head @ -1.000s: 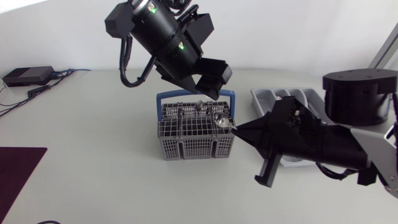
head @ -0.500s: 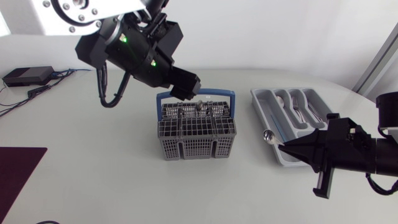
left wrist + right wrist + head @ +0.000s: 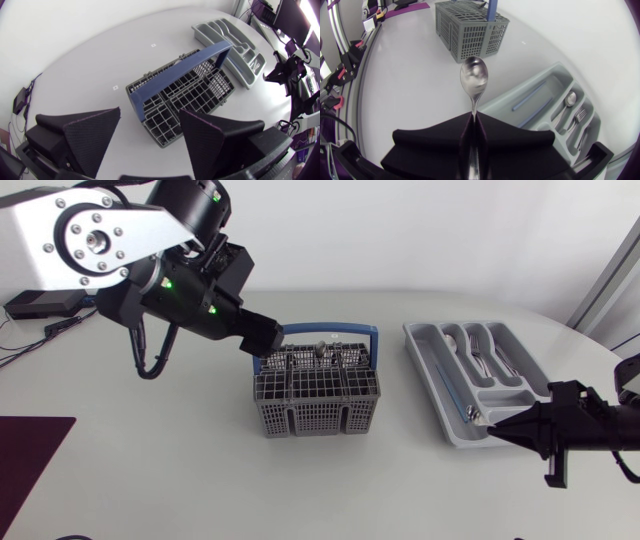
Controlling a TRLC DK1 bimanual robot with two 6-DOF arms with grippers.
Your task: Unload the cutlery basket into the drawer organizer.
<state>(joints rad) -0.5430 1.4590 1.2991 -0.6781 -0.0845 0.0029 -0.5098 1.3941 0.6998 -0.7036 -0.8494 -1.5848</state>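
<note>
The grey cutlery basket (image 3: 317, 392) with a blue handle stands mid-table, and some cutlery (image 3: 325, 352) still stands in its back row. My left gripper (image 3: 262, 340) hovers open above the basket's back left corner; in the left wrist view its fingers (image 3: 95, 135) spread wide with the basket (image 3: 185, 95) ahead of them. My right gripper (image 3: 492, 430) is shut on a metal spoon (image 3: 472, 417) at the near corner of the grey drawer organizer (image 3: 432, 395). The spoon (image 3: 474, 80) sticks out ahead of the right gripper (image 3: 472, 125), bowl forward. Spoons and forks (image 3: 480, 352) lie in the organizer.
A black box with cables (image 3: 45, 302) sits at the far left edge. A dark purple mat (image 3: 30, 450) lies at the near left. Thin blue pieces (image 3: 531, 95) lie in the organizer's long compartment (image 3: 547, 112).
My right arm has drawn the spoon from the basket rightward to the organizer's near corner. My left arm has swung leftward from over the basket, its fingers spreading a little wider.
</note>
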